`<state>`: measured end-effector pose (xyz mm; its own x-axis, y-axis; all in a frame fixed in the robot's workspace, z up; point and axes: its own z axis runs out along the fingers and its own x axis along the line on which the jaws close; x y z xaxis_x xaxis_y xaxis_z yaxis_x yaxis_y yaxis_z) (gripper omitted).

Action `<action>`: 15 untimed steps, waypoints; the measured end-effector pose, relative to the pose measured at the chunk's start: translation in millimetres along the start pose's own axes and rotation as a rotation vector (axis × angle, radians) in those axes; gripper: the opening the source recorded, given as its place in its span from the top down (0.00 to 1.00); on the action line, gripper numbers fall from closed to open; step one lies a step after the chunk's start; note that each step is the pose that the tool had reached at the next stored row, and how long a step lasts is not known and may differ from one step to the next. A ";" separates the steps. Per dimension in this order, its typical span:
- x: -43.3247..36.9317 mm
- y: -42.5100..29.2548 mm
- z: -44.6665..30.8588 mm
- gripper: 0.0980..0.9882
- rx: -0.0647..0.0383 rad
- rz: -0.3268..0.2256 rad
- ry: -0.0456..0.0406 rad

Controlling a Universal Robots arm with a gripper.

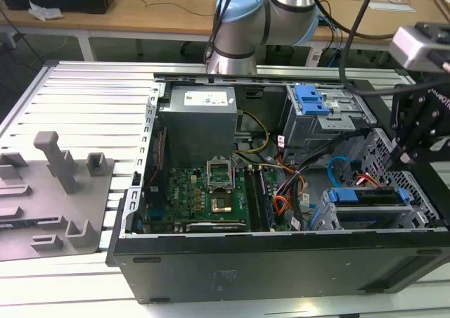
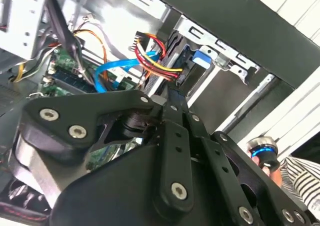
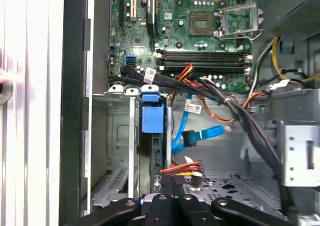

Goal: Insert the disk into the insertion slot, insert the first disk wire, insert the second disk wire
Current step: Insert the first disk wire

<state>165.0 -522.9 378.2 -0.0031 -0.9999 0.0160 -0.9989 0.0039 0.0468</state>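
Note:
The disk (image 1: 369, 195), in a blue carrier, sits inside the low grey insertion slot (image 1: 330, 216) at the case's corner on the exterior view's right. In the first wrist view its blue tab (image 3: 152, 117) stands in the slot (image 3: 117, 136). My gripper (image 3: 170, 200) hangs just behind the disk, its black fingers (image 2: 172, 106) pressed together at the plug end of the red-yellow-black wire (image 3: 184, 168). That wire (image 2: 156, 61) runs to the disk's back edge. The blue flat wire (image 3: 200, 135) lies loose beside it, its dark plug free. In the exterior view the gripper (image 1: 413, 145) is above the slot.
The taller grey bay with a blue latch (image 1: 313, 101) stands behind the slot. A thick black cable bundle (image 3: 250, 126) and orange wires (image 3: 220, 117) cross between the motherboard (image 3: 200, 31) and the bays. A grey fixture plate (image 1: 49, 198) lies on the exterior view's left. A striped sleeve (image 2: 300, 181) is beside the case.

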 end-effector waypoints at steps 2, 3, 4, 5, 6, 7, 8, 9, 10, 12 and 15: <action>-0.4 0.1 -1.8 0.99 0.000 0.000 -0.0005; -0.5 0.1 -2.0 0.99 0.000 0.000 -0.0003; -0.5 0.1 -2.0 0.99 0.000 0.000 -0.0003; -0.6 2.1 -2.1 0.99 0.000 0.000 0.0001; -0.5 5.4 -1.7 0.99 0.000 0.000 -0.0003; -0.4 8.1 -1.5 0.99 0.000 0.000 -0.0002; -0.4 12.2 -1.4 0.99 0.000 0.000 0.0000; -0.4 15.5 -1.0 0.99 0.000 0.000 -0.0002; -0.4 18.5 -0.9 0.99 0.000 0.000 -0.0001; -0.3 21.0 -0.7 0.99 0.000 0.000 -0.0002; -0.4 21.1 -0.7 0.99 0.000 0.000 -0.0001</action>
<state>143.9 -522.4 379.9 -0.0031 -0.9999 0.0159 -0.9989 0.0038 0.0468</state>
